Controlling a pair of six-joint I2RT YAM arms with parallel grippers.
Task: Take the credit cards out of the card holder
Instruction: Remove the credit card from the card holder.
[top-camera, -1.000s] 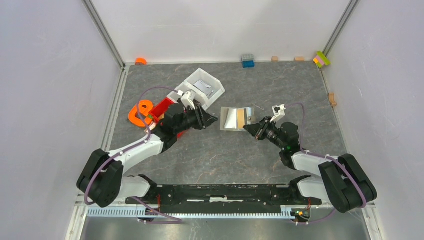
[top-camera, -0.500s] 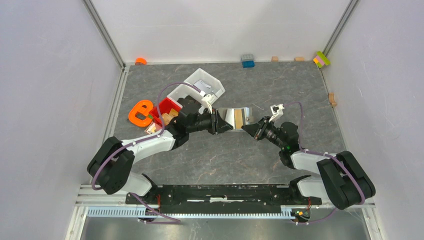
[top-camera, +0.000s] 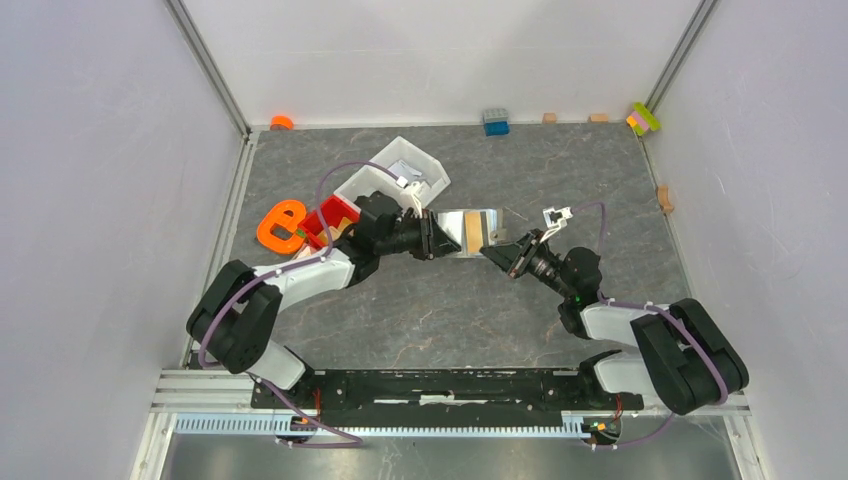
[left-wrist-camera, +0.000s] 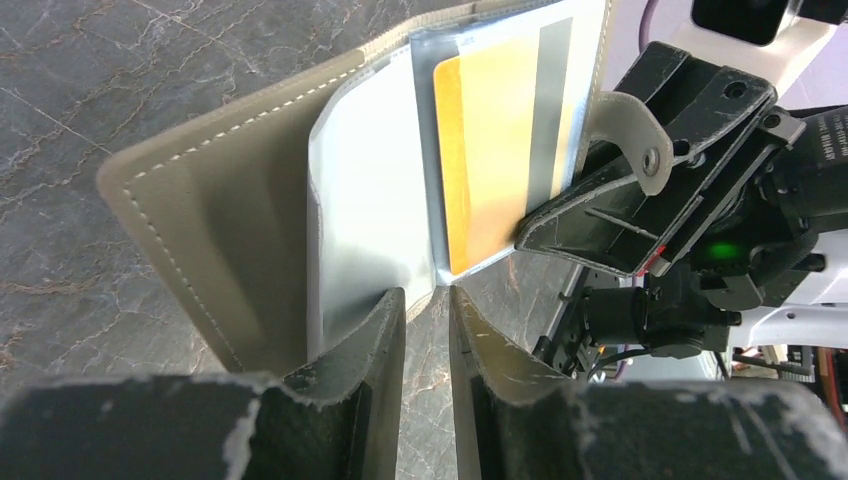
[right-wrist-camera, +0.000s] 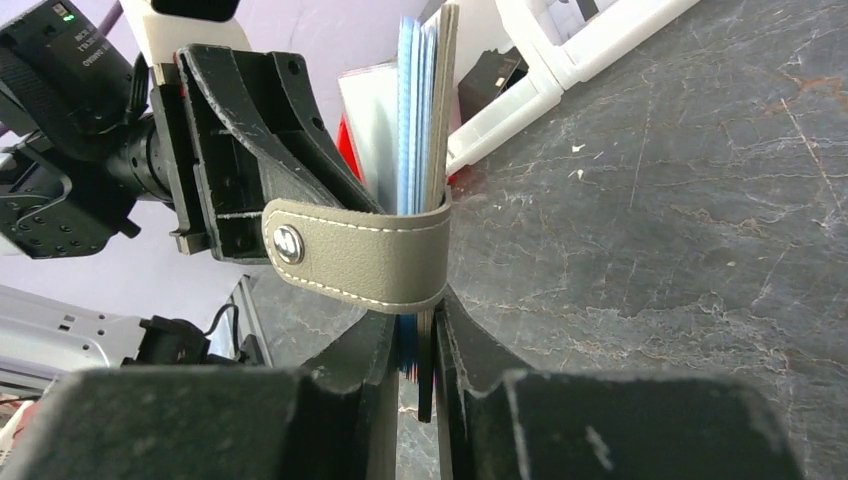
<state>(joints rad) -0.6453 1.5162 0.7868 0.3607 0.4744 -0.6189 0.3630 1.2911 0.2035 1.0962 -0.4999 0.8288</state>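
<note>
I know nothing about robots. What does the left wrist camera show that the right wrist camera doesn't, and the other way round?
Only the left wrist view shows the card holder opened out, with a clear sleeve inside it and a yellow card tucked behind that. Only the right wrist view shows the holder edge-on, with its snap strap, the blue card edges between the flaps, and a white bin behind. Both show the holder pinched by the right end effector alone.
</note>
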